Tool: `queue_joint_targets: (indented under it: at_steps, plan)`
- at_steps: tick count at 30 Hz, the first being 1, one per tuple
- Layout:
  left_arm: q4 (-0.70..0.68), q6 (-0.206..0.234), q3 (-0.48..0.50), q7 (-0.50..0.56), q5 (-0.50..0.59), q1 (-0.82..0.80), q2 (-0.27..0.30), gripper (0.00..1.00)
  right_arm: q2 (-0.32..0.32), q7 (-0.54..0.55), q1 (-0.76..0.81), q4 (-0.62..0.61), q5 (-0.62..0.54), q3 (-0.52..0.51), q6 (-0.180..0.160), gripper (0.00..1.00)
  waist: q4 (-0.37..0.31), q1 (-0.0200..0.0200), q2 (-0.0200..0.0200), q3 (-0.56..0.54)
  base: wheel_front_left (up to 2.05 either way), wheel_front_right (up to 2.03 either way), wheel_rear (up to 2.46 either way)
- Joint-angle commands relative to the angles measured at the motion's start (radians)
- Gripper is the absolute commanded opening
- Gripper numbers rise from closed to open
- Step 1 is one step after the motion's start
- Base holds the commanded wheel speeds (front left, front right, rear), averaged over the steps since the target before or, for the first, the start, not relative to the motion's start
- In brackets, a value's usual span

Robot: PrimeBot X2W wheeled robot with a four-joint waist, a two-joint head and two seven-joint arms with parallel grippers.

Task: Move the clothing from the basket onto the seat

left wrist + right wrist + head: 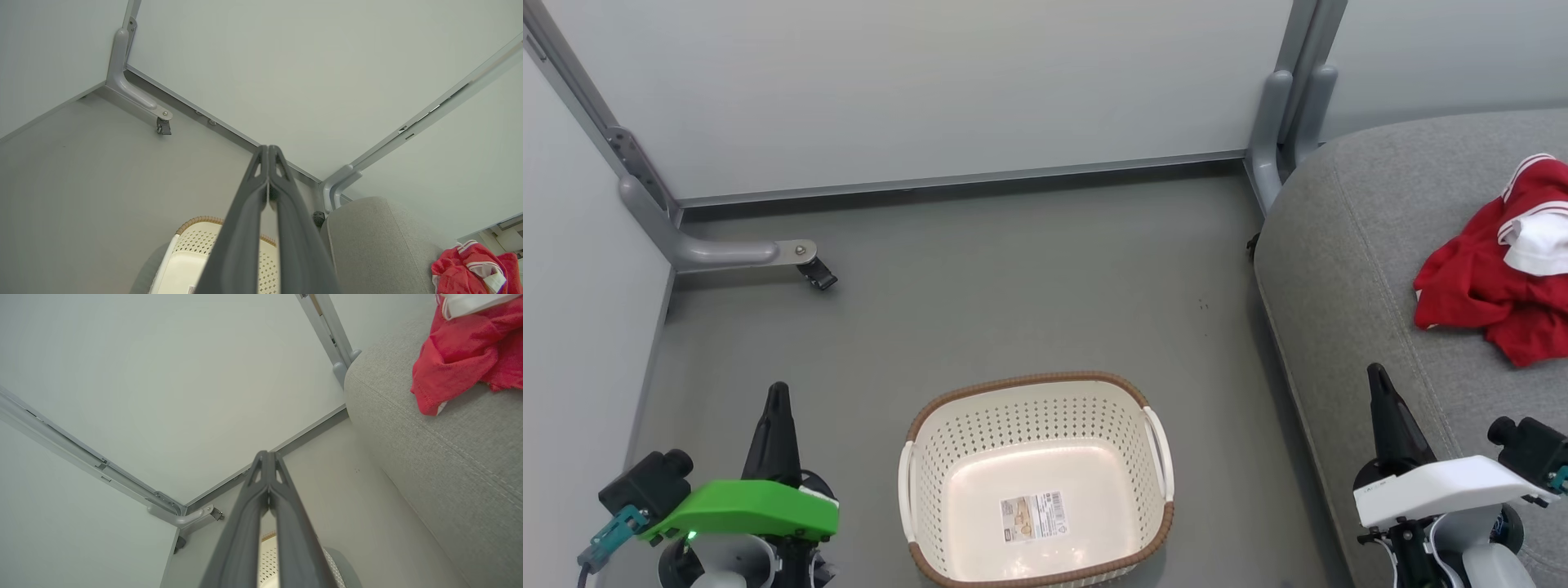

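Your light is bright, even and diffuse in all three views, with no hard shadows: just a soft dark band on the floor (pixel 1013 286) along the seat (pixel 1339 269) and a faint one round the basket (pixel 1029 380), whose smooth bottom shows a mild sheen. The head view is sharp. In both wrist views the wide lens splays the wall rails (pixel 429 111), and the near fingers (pixel 245 253) blur toward the bottom edge. The right wrist view looks washed out, its clothing (pixel 457 355) pinkish.
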Motion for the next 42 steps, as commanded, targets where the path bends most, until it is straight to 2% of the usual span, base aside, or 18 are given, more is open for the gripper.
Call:
queue_joint_targets:
  at_steps: [1,21,42]
  plan:
    - [-0.015,-0.007,0.010,0.007,-0.037,-0.017,0.003,0.00,-0.007,0.010,-0.022,-0.006,0.040,-0.006,0.000,0.00,-0.001,0.0000,0.0000,-0.001,0.00,0.00,0.00]
    - [-0.017,-0.024,0.050,0.079,-0.305,-0.022,0.003,0.00,-0.009,0.082,-0.036,0.020,0.315,-0.025,0.000,0.00,-0.019,0.0000,0.0000,-0.007,0.00,0.00,0.00]
    - [-0.018,-0.037,0.082,0.135,-0.513,-0.025,0.004,0.00,-0.011,0.137,-0.047,0.042,0.530,-0.039,0.000,0.00,-0.036,0.0000,0.0000,-0.014,0.00,0.00,0.00]
